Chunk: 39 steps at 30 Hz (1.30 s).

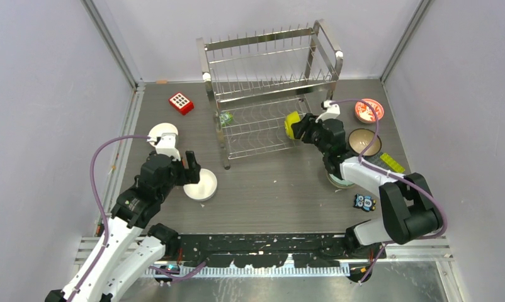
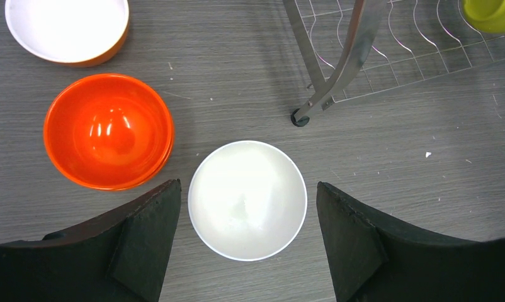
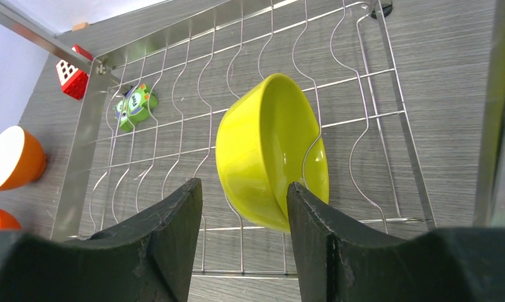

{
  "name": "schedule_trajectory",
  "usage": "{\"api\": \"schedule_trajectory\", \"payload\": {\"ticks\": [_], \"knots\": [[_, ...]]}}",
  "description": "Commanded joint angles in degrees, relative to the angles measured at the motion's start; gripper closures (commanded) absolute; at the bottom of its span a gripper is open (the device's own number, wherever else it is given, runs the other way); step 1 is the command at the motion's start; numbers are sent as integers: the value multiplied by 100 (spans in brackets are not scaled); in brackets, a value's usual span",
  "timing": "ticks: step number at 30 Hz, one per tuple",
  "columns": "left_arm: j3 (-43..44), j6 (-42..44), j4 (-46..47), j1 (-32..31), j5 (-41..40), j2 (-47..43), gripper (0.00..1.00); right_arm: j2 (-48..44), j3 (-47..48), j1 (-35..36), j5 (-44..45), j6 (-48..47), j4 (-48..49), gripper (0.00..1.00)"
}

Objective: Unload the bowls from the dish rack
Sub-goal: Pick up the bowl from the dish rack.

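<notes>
The dish rack (image 1: 269,82) stands at the back middle. A lime-yellow bowl (image 3: 272,151) stands on edge in its lower wire shelf (image 3: 174,119); it also shows in the top view (image 1: 292,124). My right gripper (image 3: 243,185) is open around the bowl's lower rim, one finger on each side of the wall, with a gap on the left. My left gripper (image 2: 247,185) is open and empty, above a white bowl (image 2: 247,199) that sits on the table (image 1: 201,184). An orange bowl (image 2: 108,130) and a white-lined orange bowl (image 2: 67,28) sit to its left.
A red-and-white patterned bowl (image 1: 369,110) and a dark bowl (image 1: 364,141) sit right of the rack; a pale bowl (image 1: 338,180) shows under the right arm. A red block (image 1: 181,102), a green toy (image 3: 135,104), a yellow brick (image 1: 391,162) and a blue toy (image 1: 364,202) lie about.
</notes>
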Motion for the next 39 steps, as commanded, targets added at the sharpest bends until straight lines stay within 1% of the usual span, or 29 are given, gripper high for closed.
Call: {"api": "schedule_trajectory", "payload": {"ticks": [1, 8, 9, 18, 31, 39], "knots": [[-23, 76, 260, -20, -24, -16, 20, 109, -43, -22, -7, 102, 454, 44], [-23, 63, 262, -20, -15, -22, 20, 227, -73, -22, -5, 155, 605, 47], [-25, 65, 260, -20, -11, -17, 20, 269, -79, -21, -176, 168, 621, 47], [-32, 67, 267, -22, -18, -31, 20, 485, -31, -30, -233, 196, 715, 48], [-38, 63, 270, -22, -24, -30, 20, 545, -13, -82, -339, 197, 722, 53], [-40, 63, 268, -27, -24, -45, 20, 557, -5, -88, -402, 201, 752, 58]]}}
